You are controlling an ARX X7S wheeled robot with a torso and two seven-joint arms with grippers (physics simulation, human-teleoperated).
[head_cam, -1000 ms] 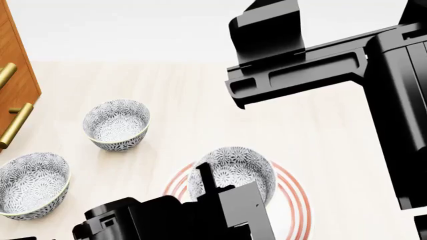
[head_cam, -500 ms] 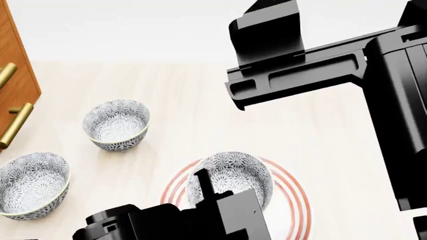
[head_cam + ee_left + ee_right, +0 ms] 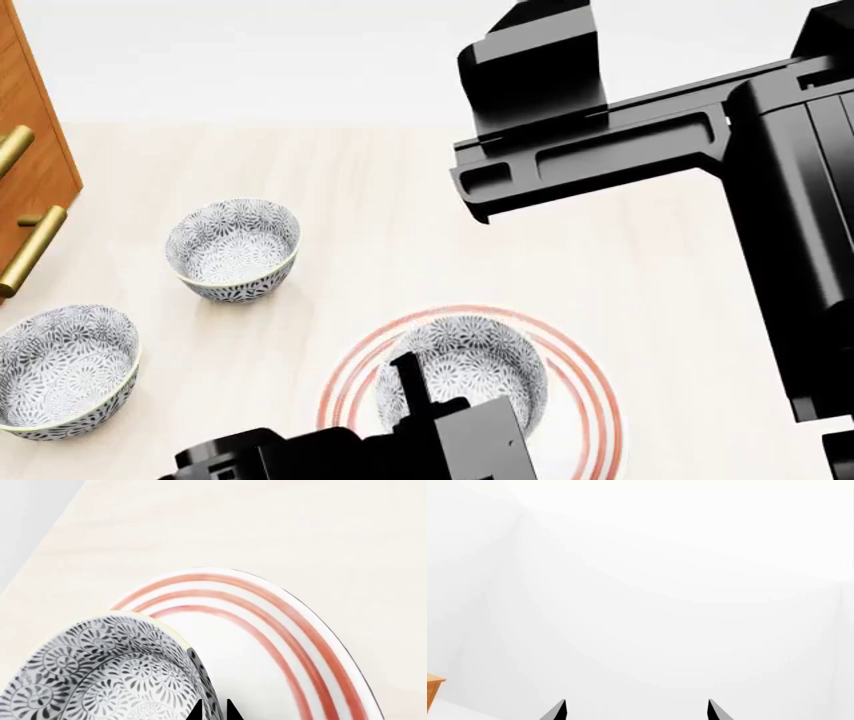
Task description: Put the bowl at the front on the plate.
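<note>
Here the left gripper (image 3: 213,711) shows in its wrist view as two black fingertips set very close together, with the wall of the bowl (image 3: 100,675) passing between them at the rim, so it is pinched closed on that bowl. In the head view the same gripper (image 3: 416,385) rises from the bottom edge as a black block with one thin finger standing against the bowl's near-left rim. The bowl (image 3: 461,370), white with a fine grey-blue flower pattern, sits over the plate (image 3: 587,400), inside its three red rings; whether its base rests on the plate or hangs just above it cannot be told. In the wrist view the bowl looks tilted, and the plate (image 3: 287,645) spreads out beyond it with bare white centre and red rings showing.

The right gripper (image 3: 636,710) points away at a blank white wall; only its two dark fingertips show, well apart, with nothing between them, so it is open. In the head view the right arm (image 3: 641,130) crosses the upper right, high above the table.

Further out on the pale wooden table (image 3: 400,200) stand two more patterned bowls: the middle bowl (image 3: 232,248) to the left of the plate and farther back, and the left bowl (image 3: 60,368) near the left edge. A wooden cabinet (image 3: 30,150) with brass handles (image 3: 30,248) fills the left border
</note>
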